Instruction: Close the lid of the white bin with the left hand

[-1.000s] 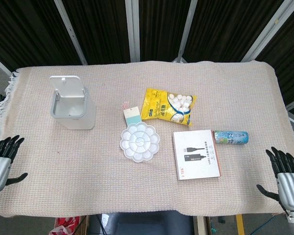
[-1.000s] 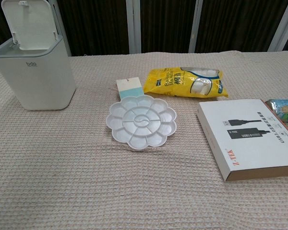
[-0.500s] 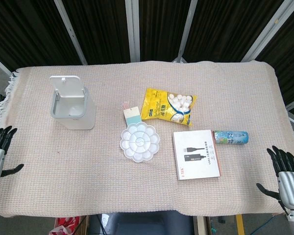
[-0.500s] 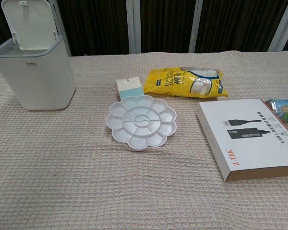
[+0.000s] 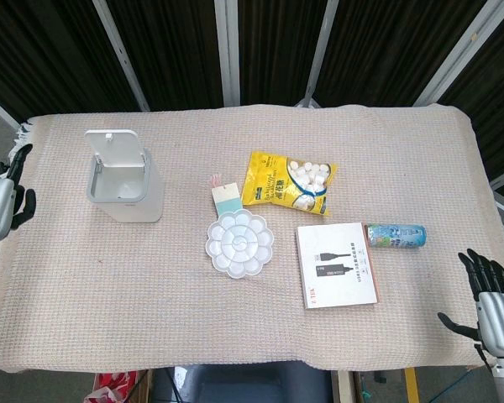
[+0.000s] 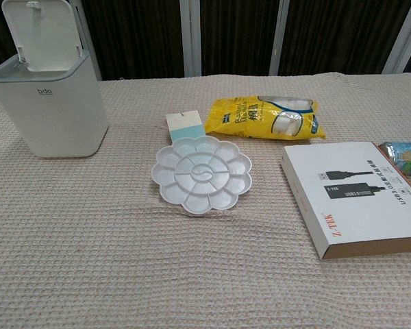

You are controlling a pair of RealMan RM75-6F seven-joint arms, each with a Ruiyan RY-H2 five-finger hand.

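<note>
The white bin (image 5: 130,186) (image 6: 58,103) stands on the left part of the table, its lid (image 5: 118,151) (image 6: 42,34) raised upright at the back. My left hand (image 5: 2,201) hovers at the table's left edge, well left of the bin, fingers apart and holding nothing. My right hand (image 5: 493,305) hangs off the front right corner, fingers spread and empty. Neither hand shows in the chest view.
A white flower-shaped palette (image 5: 239,243) lies mid-table with a small blue-and-cream card (image 5: 226,196) behind it. A yellow snack bag (image 5: 290,181), a white cable box (image 5: 337,264) and a lying can (image 5: 396,235) occupy the right half. A woven cloth (image 5: 84,277) covers the table.
My left hand has risen and moved back along the table's left edge, from the front corner to about level with the bin. The right hand stayed still.
</note>
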